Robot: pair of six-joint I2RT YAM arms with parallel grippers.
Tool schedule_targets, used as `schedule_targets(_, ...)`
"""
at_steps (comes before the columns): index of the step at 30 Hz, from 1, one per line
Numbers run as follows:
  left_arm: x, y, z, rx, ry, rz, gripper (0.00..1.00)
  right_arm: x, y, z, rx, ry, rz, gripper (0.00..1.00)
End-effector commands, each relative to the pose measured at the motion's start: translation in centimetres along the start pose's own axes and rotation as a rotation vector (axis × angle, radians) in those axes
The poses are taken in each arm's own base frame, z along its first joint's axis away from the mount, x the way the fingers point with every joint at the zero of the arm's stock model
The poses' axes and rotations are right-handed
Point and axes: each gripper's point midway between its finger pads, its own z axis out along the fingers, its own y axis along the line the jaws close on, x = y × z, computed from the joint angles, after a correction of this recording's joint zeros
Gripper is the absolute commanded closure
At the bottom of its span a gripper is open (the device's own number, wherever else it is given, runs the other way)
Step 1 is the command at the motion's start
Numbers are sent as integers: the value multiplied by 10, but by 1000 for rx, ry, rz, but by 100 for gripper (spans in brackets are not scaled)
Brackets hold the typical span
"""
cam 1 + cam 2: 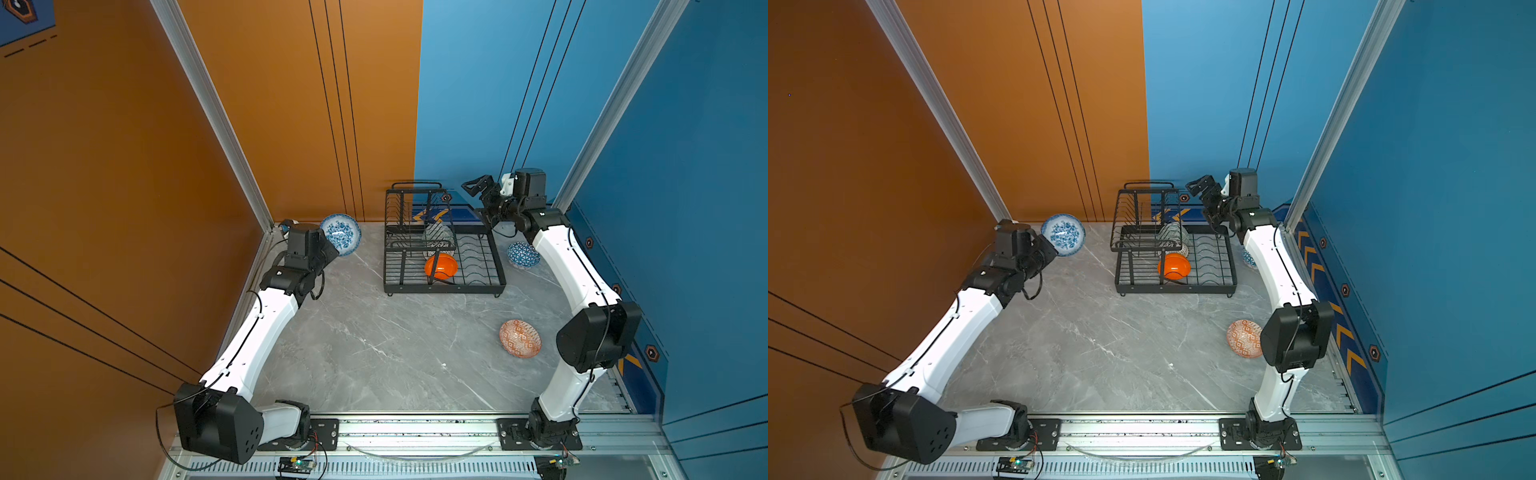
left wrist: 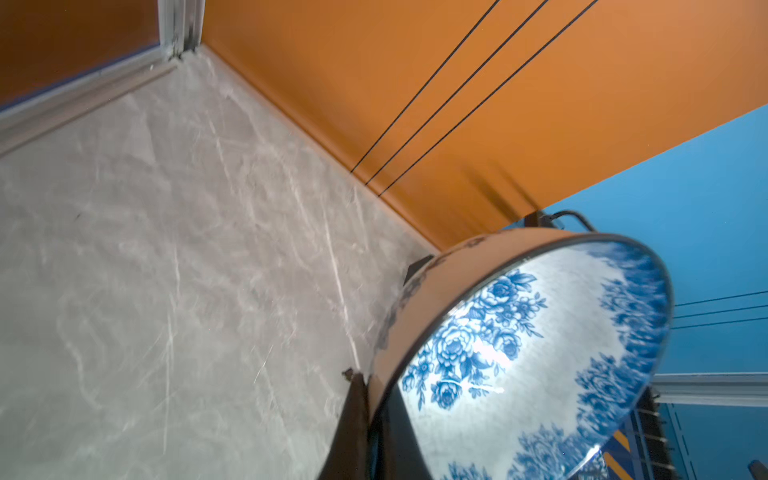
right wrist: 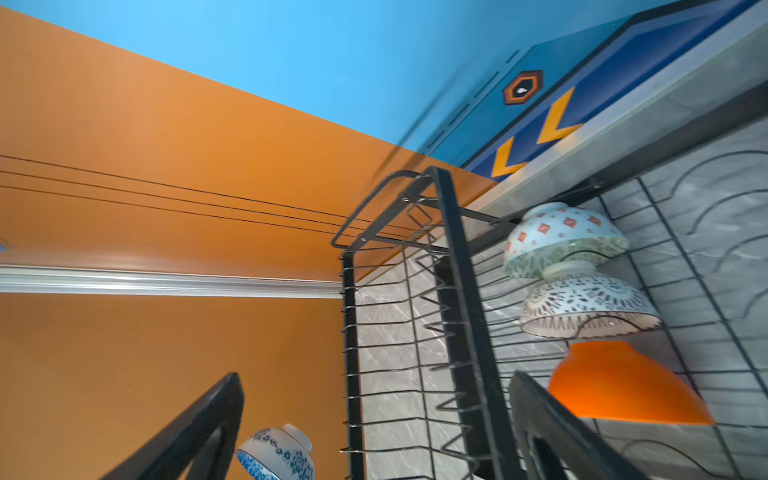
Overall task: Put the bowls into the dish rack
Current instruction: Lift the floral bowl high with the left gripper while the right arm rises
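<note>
Grey marble tabletop [image 1: 374, 353], orange wall [image 1: 270, 104], blue wall [image 1: 465, 104]. Left gripper [image 1: 336, 250] clamps blue-floral bowl [image 1: 340, 233], mouth tilted toward 6 o'clock; right gripper [image 1: 482, 190] fingers [image 1: 472, 185] apart.

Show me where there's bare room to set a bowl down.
In the dish rack, the arched-wire slots right of the orange bowl are free; two patterned bowls crowd behind it. The table is bare in front of the rack, left of the orange-red bowl; tight around the blue triangle bowl.
</note>
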Motion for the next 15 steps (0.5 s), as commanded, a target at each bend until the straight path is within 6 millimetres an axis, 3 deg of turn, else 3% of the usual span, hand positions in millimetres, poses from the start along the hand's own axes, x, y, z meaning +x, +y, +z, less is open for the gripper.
schedule_targets(1,-66,-64,-7,169,-261,84,100,9,38,2,-80,19,37,0)
schedule_targets(7,-90,-116,-3,233,-408,219,100,27,107,7,-259,67,89,0)
schedule_targets(12,-89,-149,3,269,-479,318,100,34,151,1,-401,99,159,0)
schedule_targets(15,-84,-162,10,258,-508,375,100,39,165,1,-455,121,198,0)
